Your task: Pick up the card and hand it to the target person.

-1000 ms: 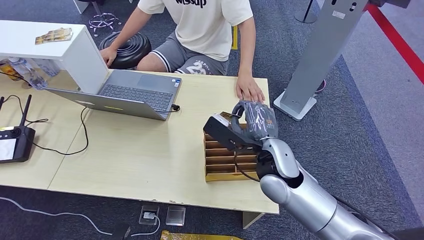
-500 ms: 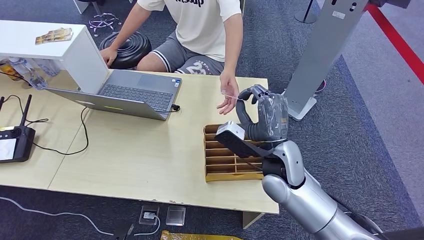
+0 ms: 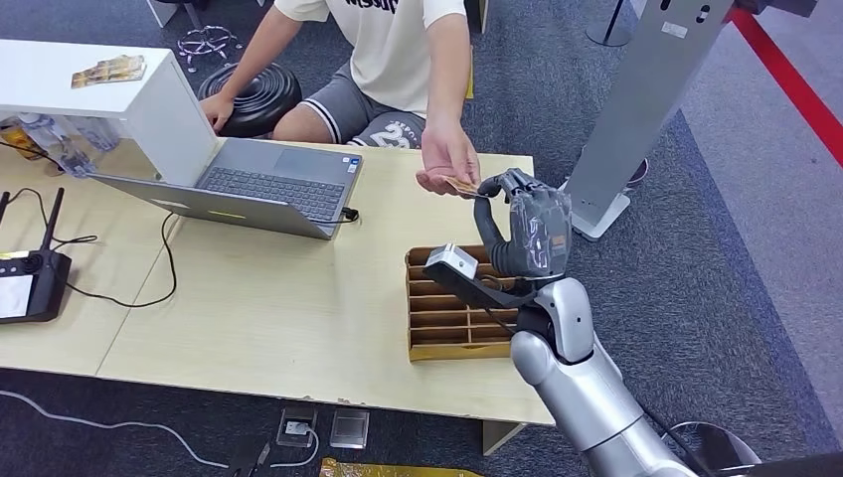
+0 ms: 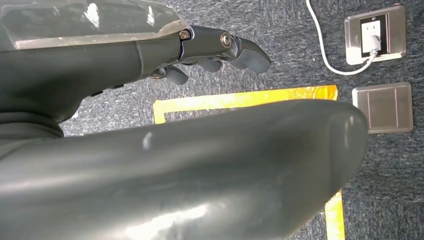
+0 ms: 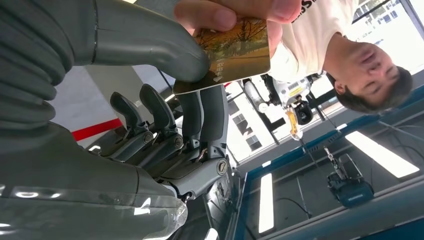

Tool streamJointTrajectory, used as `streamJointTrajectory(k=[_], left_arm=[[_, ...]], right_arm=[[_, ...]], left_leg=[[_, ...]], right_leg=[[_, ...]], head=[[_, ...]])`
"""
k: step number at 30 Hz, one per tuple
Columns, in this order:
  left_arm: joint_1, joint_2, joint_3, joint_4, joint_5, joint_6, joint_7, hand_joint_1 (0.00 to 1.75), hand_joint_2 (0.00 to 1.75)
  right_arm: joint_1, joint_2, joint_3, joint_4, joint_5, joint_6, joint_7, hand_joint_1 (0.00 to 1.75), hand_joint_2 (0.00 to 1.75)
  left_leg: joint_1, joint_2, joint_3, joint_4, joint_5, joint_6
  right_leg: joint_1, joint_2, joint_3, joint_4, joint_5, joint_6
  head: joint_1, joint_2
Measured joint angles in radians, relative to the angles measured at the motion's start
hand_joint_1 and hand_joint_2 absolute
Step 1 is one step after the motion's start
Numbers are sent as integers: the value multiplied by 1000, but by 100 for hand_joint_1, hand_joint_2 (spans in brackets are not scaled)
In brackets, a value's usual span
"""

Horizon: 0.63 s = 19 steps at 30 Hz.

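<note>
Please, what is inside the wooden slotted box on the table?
The slots of the wooden box that show look empty. The right hand and its wrist cover the box's right and rear parts, so cards there cannot be seen.

Right hand (image 3: 522, 234) is up above the wooden divider tray (image 3: 437, 328), with the person's hand (image 3: 447, 164) meeting it at the card (image 3: 462, 186), so that corner is crowded. Open bench (image 3: 268, 298) stretches wide between the tray and the laptop (image 3: 249, 189). A cable (image 3: 149, 288) snakes across the far side near the controller (image 3: 30, 283). A grey stand (image 3: 636, 119) blocks the outer flank.
</note>
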State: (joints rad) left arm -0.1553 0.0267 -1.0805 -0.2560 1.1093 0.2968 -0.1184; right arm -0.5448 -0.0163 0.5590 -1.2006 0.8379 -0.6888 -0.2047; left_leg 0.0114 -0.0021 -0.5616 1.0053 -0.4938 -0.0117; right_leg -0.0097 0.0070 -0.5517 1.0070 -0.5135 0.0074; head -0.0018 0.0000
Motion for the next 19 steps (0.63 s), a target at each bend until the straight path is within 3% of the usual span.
streamJointTrajectory(k=[3, 5, 7, 9, 13, 19], left_arm=[[0, 0, 1, 0, -4, -2, -1, 0, 0], [0, 0, 2, 0, -11, -5, -2, 0, 87], [0, 0, 3, 0, -17, -9, -2, 0, 87], [1, 0, 4, 0, -20, -12, -4, 0, 0], [4, 0, 10, 0, -11, -8, -11, 0, 0], [15, 2, 18, 0, 6, -5, -18, 0, 0]], right_arm=[[0, 17, -14, 27, 14, 0, -17, 152, 175], [0, 27, -24, 43, 16, 0, -25, 76, 175], [0, 36, -33, 57, 14, 0, -32, 0, 175], [0, 44, -39, 71, -2, 0, -39, 0, 175], [-3, 60, -44, 101, -144, 0, -56, 0, 175], [-15, 64, -19, 123, -575, 24, -72, 0, 175]], left_leg=[[0, 0, 0, 0, 0, 0], [0, 0, 0, 0, 0, 0], [0, 0, 0, 0, 0, 0], [0, 0, 0, 0, 0, 0], [0, 0, 0, 0, 0, 0], [0, 0, 0, 0, 0, 0]], right_leg=[[0, 0, 0, 0, 0, 0], [0, 0, 0, 0, 0, 0], [0, 0, 0, 0, 0, 0], [0, 0, 0, 0, 0, 0], [0, 0, 0, 0, 0, 0], [0, 0, 0, 0, 0, 0]], head=[[-1, 0], [-2, 0], [-2, 0], [-2, 0], [-1, 0], [0, 0]])
